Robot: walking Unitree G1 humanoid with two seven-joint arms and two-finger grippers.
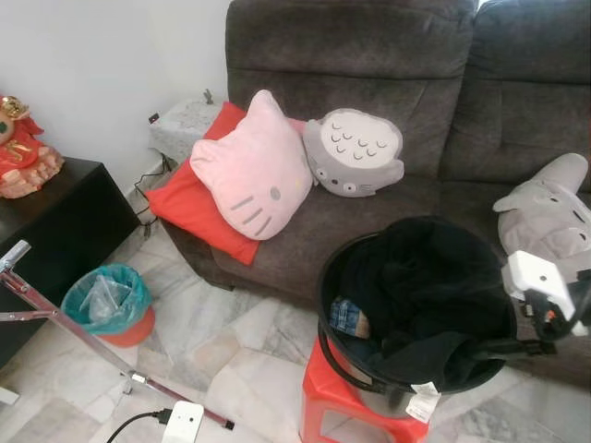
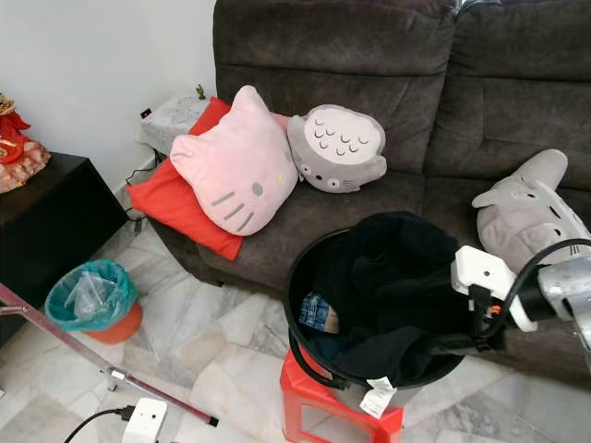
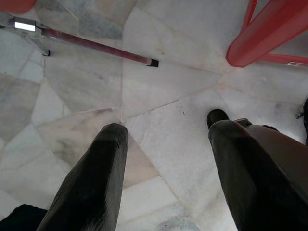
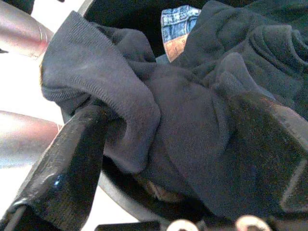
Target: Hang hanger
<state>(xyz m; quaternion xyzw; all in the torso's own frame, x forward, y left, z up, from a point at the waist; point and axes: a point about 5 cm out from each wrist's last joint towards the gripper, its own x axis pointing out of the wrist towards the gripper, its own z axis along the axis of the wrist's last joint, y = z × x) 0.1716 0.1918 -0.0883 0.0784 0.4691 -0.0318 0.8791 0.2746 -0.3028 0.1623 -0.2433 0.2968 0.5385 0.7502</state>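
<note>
Two black jaws of right gripper (image 4: 159,159) open over ribbed dark knit garment (image 4: 144,91) | round black basket (image 2: 305,305); left gripper (image 3: 163,159) jaws spread

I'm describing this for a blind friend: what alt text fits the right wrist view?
The right gripper, with its two black fingers, is open over a fold of dark cloth at the rim of a black basket. A scrap of blue denim lies deeper inside.

At the frame's lower right the right pincer (image 2: 441,346) was open over dark cloth, while the left pincer (image 3: 166,159) hung with fingers spread.
</note>
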